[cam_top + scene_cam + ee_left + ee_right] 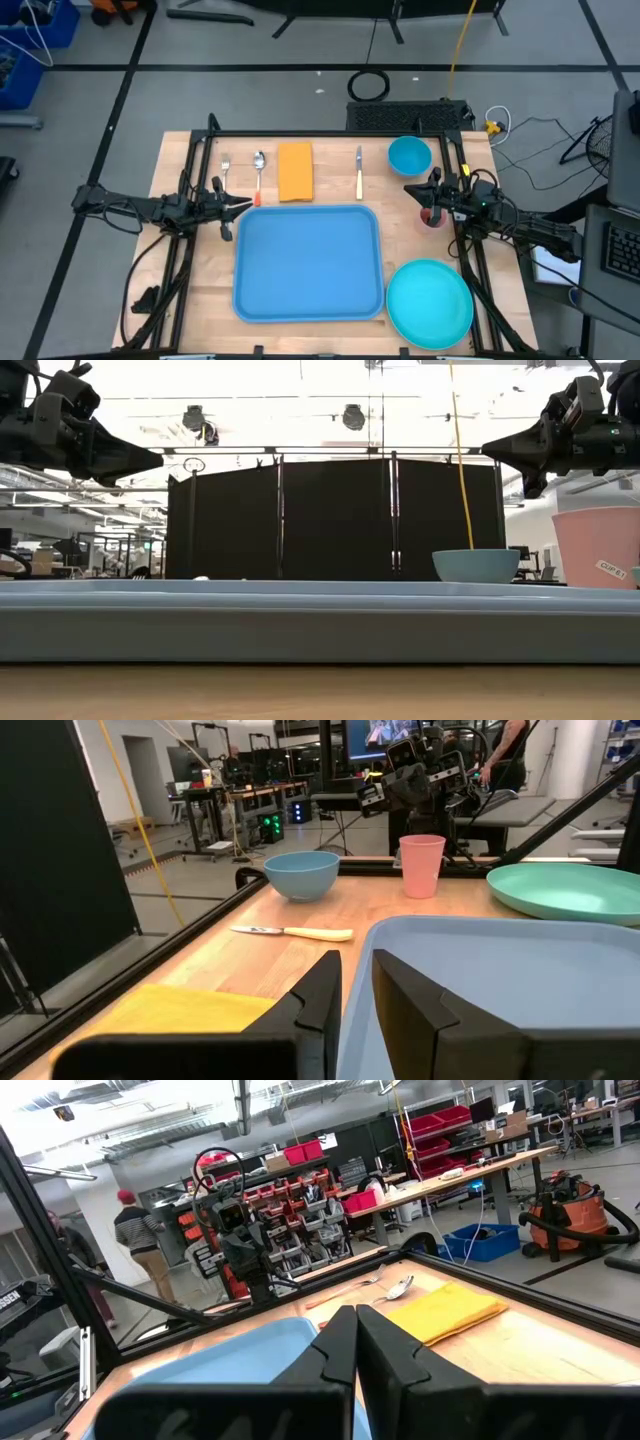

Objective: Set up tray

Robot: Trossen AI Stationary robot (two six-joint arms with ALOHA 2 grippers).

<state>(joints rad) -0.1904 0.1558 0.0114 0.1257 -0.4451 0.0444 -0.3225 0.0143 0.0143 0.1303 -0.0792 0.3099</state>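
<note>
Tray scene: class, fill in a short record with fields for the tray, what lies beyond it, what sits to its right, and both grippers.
tray: blue, empty, at table centre
row beyond tray: fork, spoon, yellow napkin, knife, blue bowl
right of tray: pink cup, turquoise plate
left gripper: partly open, at tray's far left corner
right gripper: shut, near the cup
</note>
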